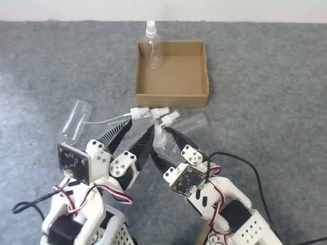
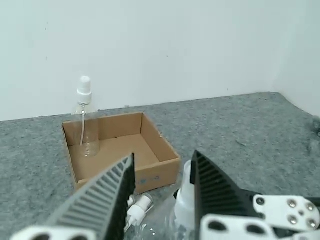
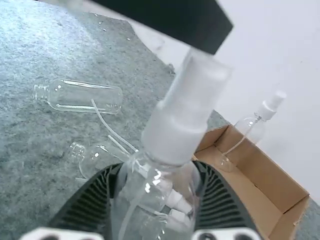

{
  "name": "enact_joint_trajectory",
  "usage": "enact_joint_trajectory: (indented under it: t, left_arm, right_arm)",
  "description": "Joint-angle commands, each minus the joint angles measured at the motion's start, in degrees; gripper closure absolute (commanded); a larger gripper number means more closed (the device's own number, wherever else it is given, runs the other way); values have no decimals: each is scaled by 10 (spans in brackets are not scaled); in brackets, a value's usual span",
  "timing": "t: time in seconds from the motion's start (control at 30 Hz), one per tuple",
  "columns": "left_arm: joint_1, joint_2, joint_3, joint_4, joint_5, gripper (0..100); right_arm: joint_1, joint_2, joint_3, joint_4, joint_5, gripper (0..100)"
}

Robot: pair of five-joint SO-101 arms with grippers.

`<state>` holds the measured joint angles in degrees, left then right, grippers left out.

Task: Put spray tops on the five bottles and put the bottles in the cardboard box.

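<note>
My right gripper [image 1: 164, 148] [image 3: 155, 186] is shut on the body of a clear bottle [image 1: 162, 144] [image 3: 160, 200], held upright in front of the cardboard box [image 1: 171, 94] [image 2: 159, 172]. A white spray top [image 3: 185, 110] [image 2: 184, 197] sits on its neck. My left gripper [image 1: 134, 133] [image 2: 162, 200] is open beside it, one black finger [image 3: 170, 17] resting on the spray top. A capped bottle [image 1: 153, 48] [image 2: 86, 125] [image 3: 250, 125] stands in the box's far left corner.
An open bottle [image 1: 76, 118] [image 3: 80, 96] lies on the grey carpet to the left, another [image 1: 196, 122] to the right. Three loose spray tops [image 1: 159, 112] [image 2: 139, 207] lie just in front of the box. My white arms reach in from the near edge.
</note>
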<state>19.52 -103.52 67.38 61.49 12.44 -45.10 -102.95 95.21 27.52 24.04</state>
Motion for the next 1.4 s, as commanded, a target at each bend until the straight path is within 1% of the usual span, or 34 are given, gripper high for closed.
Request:
enact_joint_trajectory:
  t: [0.0, 0.17, 0.3, 0.43, 0.53, 0.7, 0.83, 1.03, 1.23, 1.37]
  left_arm:
    - [-1, -12, -8, 11, -19, 834]
    - [-7, -12, -23, 11, -21, 834]
    - [-55, -12, -27, 0, -7, 834]
    - [-113, -12, -23, -20, 35, 833]
    - [-127, -12, -15, -25, 48, 831]
    - [-75, -12, 17, -34, 41, 831]
    - [-25, -12, 51, -55, 1, 833]
    - [47, -12, 71, -54, -37, 833]
    - [83, -12, 67, -34, -57, 834]
    - [73, -12, 65, -36, -55, 834]
  right_arm:
    - [10, -12, -2, -21, 3, 963]
    - [10, -12, -1, -21, 3, 963]
    - [11, -12, -2, -21, 2, 963]
    - [11, -12, -3, -29, -46, 963]
    - [11, -12, -3, -39, -66, 963]
    - [8, -12, -3, -50, -67, 963]
    - [7, -12, -9, -51, -67, 963]
    - [7, -12, -10, -49, -67, 963]
    - [10, -12, -8, -51, -67, 963]
    - [10, -12, -7, -49, -67, 963]
